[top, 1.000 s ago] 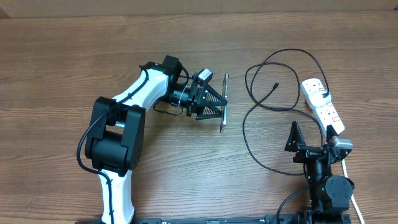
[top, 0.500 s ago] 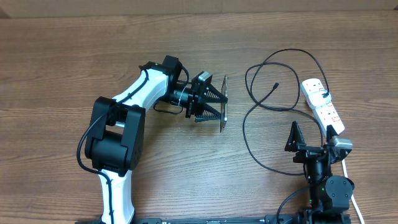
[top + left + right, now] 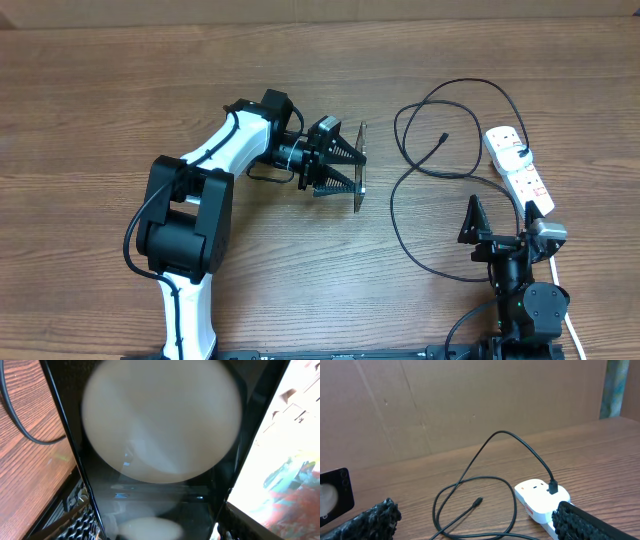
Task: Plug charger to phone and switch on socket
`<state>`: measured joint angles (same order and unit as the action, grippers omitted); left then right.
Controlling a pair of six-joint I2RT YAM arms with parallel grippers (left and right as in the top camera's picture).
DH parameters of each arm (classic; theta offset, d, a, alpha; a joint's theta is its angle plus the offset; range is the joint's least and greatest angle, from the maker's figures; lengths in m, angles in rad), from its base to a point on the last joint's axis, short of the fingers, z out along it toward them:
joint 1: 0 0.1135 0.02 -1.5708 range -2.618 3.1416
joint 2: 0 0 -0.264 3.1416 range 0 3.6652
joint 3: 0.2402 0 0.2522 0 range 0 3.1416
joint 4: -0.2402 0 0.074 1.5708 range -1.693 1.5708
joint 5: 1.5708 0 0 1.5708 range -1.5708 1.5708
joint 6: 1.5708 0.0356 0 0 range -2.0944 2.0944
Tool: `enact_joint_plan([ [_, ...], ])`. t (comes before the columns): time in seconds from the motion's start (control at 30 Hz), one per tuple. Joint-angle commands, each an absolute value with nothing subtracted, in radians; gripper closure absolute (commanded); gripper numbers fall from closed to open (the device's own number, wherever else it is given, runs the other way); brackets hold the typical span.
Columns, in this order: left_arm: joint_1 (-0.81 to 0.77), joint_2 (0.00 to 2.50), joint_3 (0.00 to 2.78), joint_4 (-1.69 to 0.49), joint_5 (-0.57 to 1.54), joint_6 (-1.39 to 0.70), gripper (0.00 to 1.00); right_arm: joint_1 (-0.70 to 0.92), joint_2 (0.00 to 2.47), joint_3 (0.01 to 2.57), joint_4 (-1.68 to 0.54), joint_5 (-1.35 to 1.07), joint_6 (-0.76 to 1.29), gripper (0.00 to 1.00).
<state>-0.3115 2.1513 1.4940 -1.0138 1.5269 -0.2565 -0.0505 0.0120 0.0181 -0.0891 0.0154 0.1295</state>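
Left tool (image 3: 355,168) rolled slightly since 1 s ago, and phone (image 3: 363,138) shifted with it. Rest static.
- Bench (image 3: 120,80): wood.
- Left tool: clamped on phone, which is held on edge, well apart from charger. Cannot tell if lower edge touches bench.
- Right tool (image 3: 498,222): spread open, empty, just beside socket (image 3: 518,168).
- Socket: near right edge, mains plug (image 3: 522,152) seated.
- Charger (image 3: 395,215): looped between phone and socket, small plug (image 3: 443,136) loose inside loop.

Risks:
- Glossy phone twists or slips in pinch when connector is pushed.
- Right tool snags loop and drags small plug off.
- Misaligned entry bends connector.

No legible text (phone (image 3: 160,435) shows only glare)
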Motion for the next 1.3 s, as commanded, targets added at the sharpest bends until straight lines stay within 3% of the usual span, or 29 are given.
enact_joint_plan([
  [0.0,-0.301,2.164,1.504,-1.013,1.581,-0.263,0.49,-0.046,0.003,0.008,-0.082,0.022,0.123,0.0],
  [1.27,-0.301,2.164,1.504,-0.931,1.56,-0.24,0.52,-0.046,0.003,0.008,-0.082,0.022,0.123,0.0],
])
